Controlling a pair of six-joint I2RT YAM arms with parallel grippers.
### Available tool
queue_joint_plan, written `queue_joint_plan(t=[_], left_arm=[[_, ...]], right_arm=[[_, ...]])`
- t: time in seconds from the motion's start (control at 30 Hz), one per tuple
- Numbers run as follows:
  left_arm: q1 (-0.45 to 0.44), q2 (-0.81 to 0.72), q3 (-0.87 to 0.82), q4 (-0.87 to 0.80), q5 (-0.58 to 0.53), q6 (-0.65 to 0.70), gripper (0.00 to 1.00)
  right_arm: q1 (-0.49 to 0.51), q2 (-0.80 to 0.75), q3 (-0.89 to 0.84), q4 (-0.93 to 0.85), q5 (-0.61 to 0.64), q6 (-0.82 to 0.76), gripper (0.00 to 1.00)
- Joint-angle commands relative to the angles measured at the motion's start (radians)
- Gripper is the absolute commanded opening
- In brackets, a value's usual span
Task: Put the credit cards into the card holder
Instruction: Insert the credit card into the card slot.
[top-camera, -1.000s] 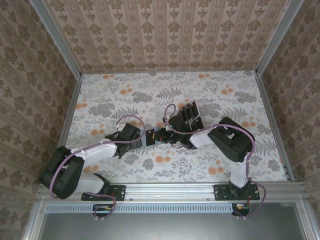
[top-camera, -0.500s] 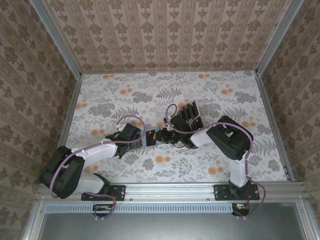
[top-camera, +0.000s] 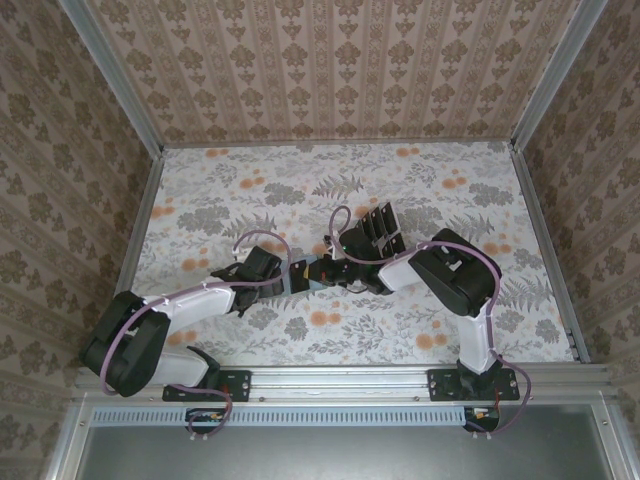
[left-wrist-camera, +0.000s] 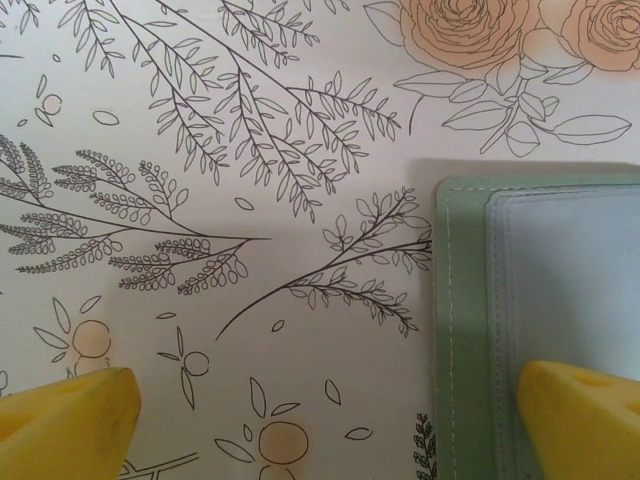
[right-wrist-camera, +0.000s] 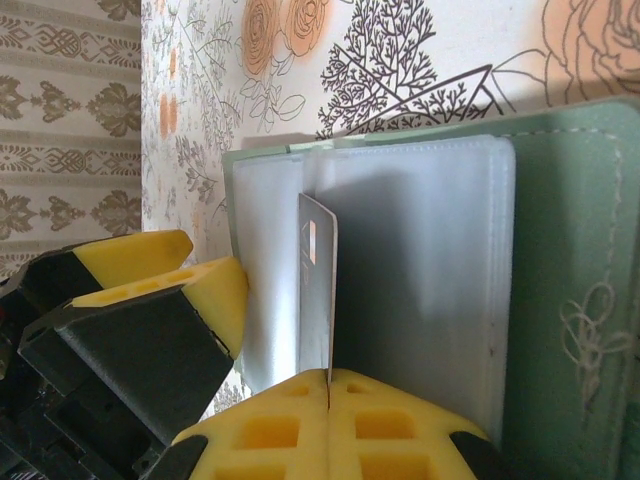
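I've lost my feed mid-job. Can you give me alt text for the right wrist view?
The right claw is shut on a thin credit card, seen edge-on, over the pale pockets of the open green card holder. The other arm's yellow fingertip sits by the holder's left edge, and floral cloth lies beyond.

Floral-print tabletop, enclosed by damask-patterned walls; slotted rack standing mid-table; metal rail along near edge.

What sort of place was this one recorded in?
Probably a staged robot test cell, not a real room: wallpapered panels in an aluminium frame, a floral-print tabletop, two arms bolted to a rail.
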Motion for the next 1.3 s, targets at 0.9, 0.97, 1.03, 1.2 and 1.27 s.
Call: queue_joint_plan(t=[0.9,0.97,1.03,1.2,1.27], left_arm=[[0.015,-0.035,0.072,-0.13,-0.003,0.001,1.0],[0.026,-0.041,0.081,-0.145,0.0,-0.003,1.0],[0.036,-0.043,0.087,-0.161,0.001,-0.01,1.0],[0.048,-0.04,0.087,-0.194,-0.01,-0.042,1.0],[0.051,-0.039,0.082,-0.206,-0.016,-0.058,1.0]], right_arm=[[-0.001,0.012,0.101,-0.223,0.015,-0.075,0.31],[-0.001,-0.002,0.113,-0.266,0.024,-0.094,0.39],[-0.001,-0.013,0.126,-0.306,0.032,-0.112,0.44],[-0.001,-0.025,0.163,-0.404,0.06,-0.155,0.47],[-0.001,-0.027,0.175,-0.436,0.069,-0.167,0.46]])
